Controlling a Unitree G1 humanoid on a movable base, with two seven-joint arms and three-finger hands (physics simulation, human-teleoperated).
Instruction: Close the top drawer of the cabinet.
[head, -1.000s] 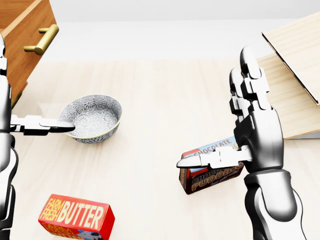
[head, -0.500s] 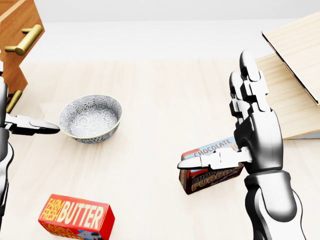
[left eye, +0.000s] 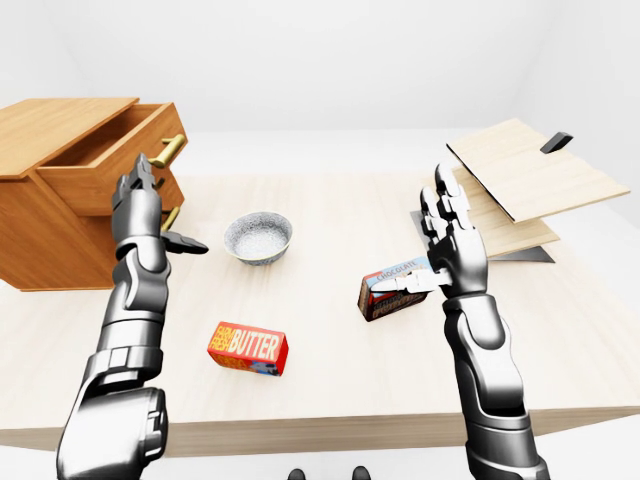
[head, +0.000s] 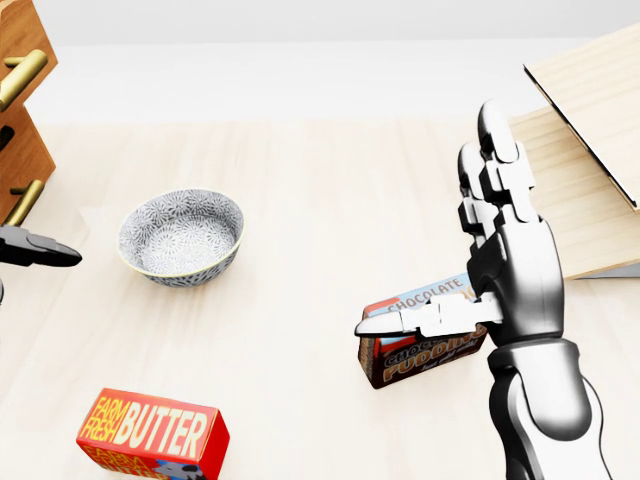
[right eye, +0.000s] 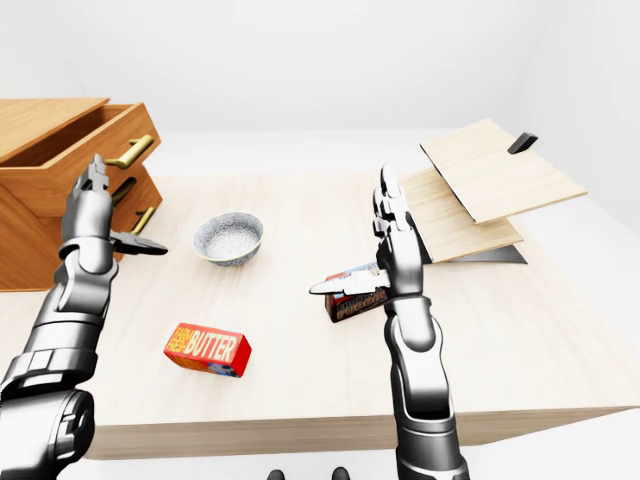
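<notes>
The left hand (left eye: 140, 205) was held upright near the desk's left edge, its fingers (left eye: 135, 185) extended upward and its thumb stuck out sideways toward the bowl (left eye: 258, 236); it was spread wide and nothing was held in it. It was raised just beside the front of the top drawer (left eye: 115, 160), though contact with the wood could not be made out. The right hand (right eye: 385, 245) was likewise raised with its fingers pointing up and its thumb stretched out to the left, fully spread and empty, above the pudding box (right eye: 352, 298).

The cabinet (left eye: 50, 215) was placed at the desk's far left corner, with its top drawer pulled out and its brass handle (left eye: 168, 150) turned toward the middle of the desk. In the head view only a strip of the cabinet and a dark fingertip were seen at the left border, the rest being cut off. The pudding box was partly covered by the right thumb and wrist. The butter box (left eye: 248, 347) was laid nearer the desk's near edge, well apart from the bowl.

The desk (left eye: 330, 215) was of pale wood. At its right edge tilted wooden boards (left eye: 520, 180) were stacked, a small dark piece (left eye: 556, 142) being fixed on the upper one. The room behind was plain and white.
</notes>
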